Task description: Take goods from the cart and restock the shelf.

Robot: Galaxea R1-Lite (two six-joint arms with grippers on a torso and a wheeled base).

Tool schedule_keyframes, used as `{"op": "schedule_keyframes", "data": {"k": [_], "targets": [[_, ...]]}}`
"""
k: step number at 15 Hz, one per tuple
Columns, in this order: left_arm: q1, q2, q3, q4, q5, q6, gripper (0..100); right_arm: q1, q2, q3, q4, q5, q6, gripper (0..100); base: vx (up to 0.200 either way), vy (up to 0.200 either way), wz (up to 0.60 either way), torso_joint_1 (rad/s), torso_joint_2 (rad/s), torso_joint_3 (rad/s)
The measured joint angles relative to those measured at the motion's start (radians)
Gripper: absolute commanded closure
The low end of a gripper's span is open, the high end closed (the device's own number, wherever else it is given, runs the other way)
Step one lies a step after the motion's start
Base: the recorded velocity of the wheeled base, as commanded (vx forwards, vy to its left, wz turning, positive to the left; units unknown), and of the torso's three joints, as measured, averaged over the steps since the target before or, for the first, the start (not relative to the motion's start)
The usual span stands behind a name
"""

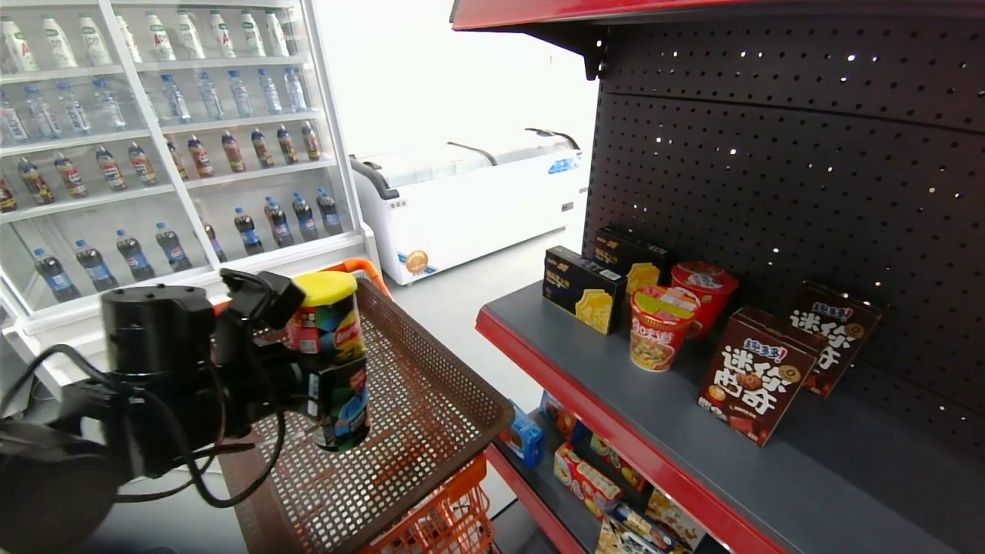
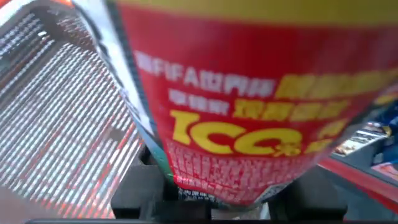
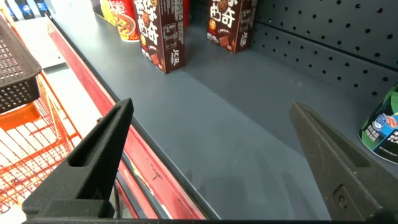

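Note:
A tall canister (image 1: 331, 338) with a yellow lid and a red and multicoloured label hangs upright over the brown mesh cart basket (image 1: 431, 400). My left gripper (image 1: 312, 354) is shut on it from the side. In the left wrist view the canister (image 2: 249, 106) looms close, with the basket mesh (image 2: 56, 124) behind it. The grey shelf board (image 1: 616, 415) with its red front edge lies to the right. My right gripper (image 3: 217, 162) is open just above the bare shelf board (image 3: 236, 124), nothing between its fingers (image 3: 93, 162).
On the shelf stand yellow-and-black boxes (image 1: 582, 288), cup noodles (image 1: 658, 327) and brown snack boxes (image 1: 754, 377). A green-and-blue item (image 3: 382, 124) sits near the pegboard. Packets fill the lower shelf (image 1: 585, 477). A drinks cooler (image 1: 154, 154) and a chest freezer (image 1: 462, 200) stand behind.

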Motion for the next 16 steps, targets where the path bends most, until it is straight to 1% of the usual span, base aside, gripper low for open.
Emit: {"op": "schedule_keyframes", "data": {"k": [1,2,3,4,6,7,8,10,14,16], "targets": [[0.016,-0.095,0.005,0.098,0.001,-0.008,100,0.0,0.0,0.0,0.0,0.0,0.0,0,0.0,0.0,0.0,0.0,0.0,0.0],[0.027,-0.179,0.013,0.173,0.001,-0.018,100,0.0,0.0,0.0,0.0,0.0,0.0,0,0.0,0.0,0.0,0.0,0.0,0.0],[0.039,-0.276,0.029,0.244,0.003,-0.033,100,0.0,0.0,0.0,0.0,0.0,0.0,0,0.0,0.0,0.0,0.0,0.0,0.0],[0.049,-0.369,0.053,0.29,0.011,-0.05,100,0.0,0.0,0.0,0.0,0.0,0.0,0,0.0,0.0,0.0,0.0,0.0,0.0],[0.069,-0.521,0.13,0.341,0.034,-0.07,100,0.0,0.0,0.0,0.0,0.0,0.0,0,0.0,0.0,0.0,0.0,0.0,0.0],[0.078,-0.586,0.183,0.356,0.042,-0.072,100,0.0,0.0,0.0,0.0,0.0,0.0,0,0.0,0.0,0.0,0.0,0.0,0.0],[0.083,-0.642,0.228,0.361,0.047,-0.068,100,0.0,0.0,0.0,0.0,0.0,0.0,0,0.0,0.0,0.0,0.0,0.0,0.0],[0.087,-0.749,0.294,0.365,0.049,-0.048,100,0.0,0.0,0.0,0.0,0.0,0.0,0,0.0,0.0,0.0,0.0,0.0,0.0],[0.091,-0.916,0.336,0.376,0.055,-0.039,100,0.0,0.0,0.0,0.0,0.001,0.0,0,0.0,0.0,0.0,0.0,0.0,0.0],[0.093,-0.985,0.341,0.457,0.069,-0.036,100,0.0,0.0,0.0,0.0,0.001,0.0,0,0.0,0.0,0.0,0.0,0.0,0.0]]}}
